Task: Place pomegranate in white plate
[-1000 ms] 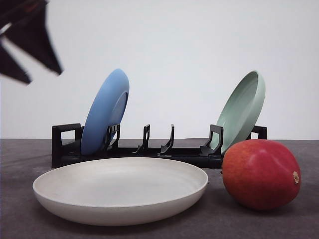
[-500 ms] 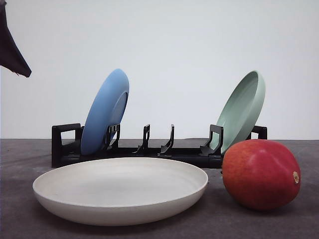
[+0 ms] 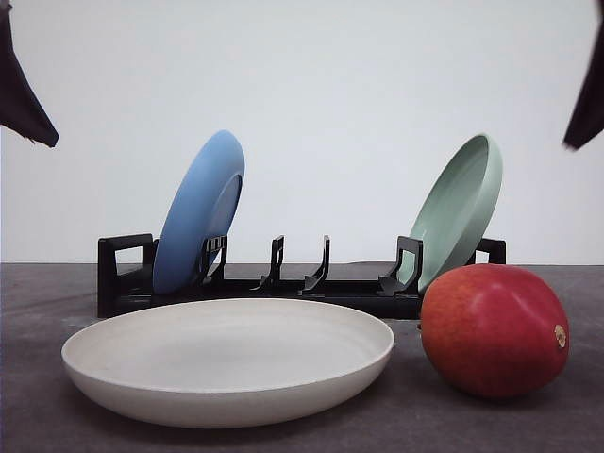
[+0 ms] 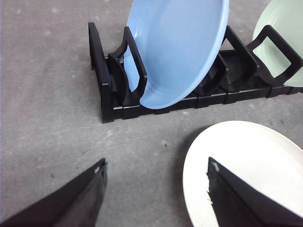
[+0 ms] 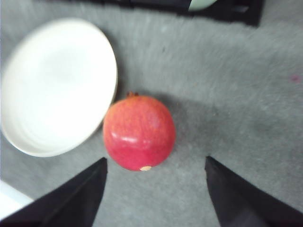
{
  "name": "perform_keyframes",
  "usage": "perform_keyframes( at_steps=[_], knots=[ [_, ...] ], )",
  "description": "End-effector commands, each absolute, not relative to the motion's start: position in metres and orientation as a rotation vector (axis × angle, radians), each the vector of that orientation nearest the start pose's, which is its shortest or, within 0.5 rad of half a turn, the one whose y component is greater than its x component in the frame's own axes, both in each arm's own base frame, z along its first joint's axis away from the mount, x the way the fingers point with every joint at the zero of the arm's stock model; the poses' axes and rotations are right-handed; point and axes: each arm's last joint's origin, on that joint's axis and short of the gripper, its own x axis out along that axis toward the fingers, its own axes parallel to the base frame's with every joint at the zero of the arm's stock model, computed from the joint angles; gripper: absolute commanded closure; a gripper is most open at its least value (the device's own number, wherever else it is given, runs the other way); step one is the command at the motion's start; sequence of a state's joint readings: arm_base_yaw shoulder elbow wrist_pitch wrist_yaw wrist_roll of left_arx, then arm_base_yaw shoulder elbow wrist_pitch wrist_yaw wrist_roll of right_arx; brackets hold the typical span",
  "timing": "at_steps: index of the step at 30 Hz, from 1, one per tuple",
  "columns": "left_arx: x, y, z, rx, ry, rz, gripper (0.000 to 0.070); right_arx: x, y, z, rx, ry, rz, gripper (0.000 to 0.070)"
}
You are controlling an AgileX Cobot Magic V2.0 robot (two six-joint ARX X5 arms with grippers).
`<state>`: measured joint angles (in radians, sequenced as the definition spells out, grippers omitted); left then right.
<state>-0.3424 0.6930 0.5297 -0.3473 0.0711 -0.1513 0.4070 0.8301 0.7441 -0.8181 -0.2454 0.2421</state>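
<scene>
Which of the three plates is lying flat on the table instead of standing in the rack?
The off-white round plate; it rests flat beside the red fruit, while the blue plate and pale green plate stand tilted in the black rack.

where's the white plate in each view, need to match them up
Front view: white plate low and left of centre, pomegranate at its right.
Left wrist view: lower right, cut by the edge.
Right wrist view: upper left, beside the pomegranate.
Shared landmark: the black rack behind it.
</scene>
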Motion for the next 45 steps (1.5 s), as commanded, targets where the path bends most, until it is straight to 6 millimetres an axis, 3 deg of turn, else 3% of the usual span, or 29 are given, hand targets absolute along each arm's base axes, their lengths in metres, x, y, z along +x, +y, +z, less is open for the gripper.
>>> perform_keyframes(
  at_steps=[1,4,9,18,29,35,41,45],
  knots=[
    [0.144,-0.054,0.246,-0.085,0.531,-0.368,0.0306,0.141,0.074,0.265,0.128,0.992,0.496,0.027],
    [0.144,-0.054,0.246,-0.086,0.532,-0.369,0.0306,0.15,0.087,0.259,0.079,1.042,0.503,0.0252],
    [0.144,-0.054,0.246,-0.1,0.534,-0.364,0.0306,0.164,0.11,0.249,0.009,1.066,0.516,0.0124],
    [0.144,-0.054,0.245,-0.102,0.544,-0.363,0.0306,0.185,0.136,0.223,-0.038,1.099,0.535,0.0083],
    [0.144,-0.054,0.245,-0.102,0.544,-0.362,0.0306,0.2,0.147,0.188,-0.075,1.239,0.493,0.0082],
    [0.144,-0.054,0.245,-0.102,0.543,-0.362,0.0307,0.198,0.145,0.189,-0.075,1.276,0.474,0.0213],
    [0.144,-0.054,0.245,-0.102,0.543,-0.362,0.0307,0.202,0.149,0.215,-0.135,1.297,0.508,0.0213],
    [0.144,-0.054,0.245,-0.102,0.543,-0.362,0.0307,0.208,0.163,0.235,-0.185,1.28,0.568,0.0213]
  ],
)
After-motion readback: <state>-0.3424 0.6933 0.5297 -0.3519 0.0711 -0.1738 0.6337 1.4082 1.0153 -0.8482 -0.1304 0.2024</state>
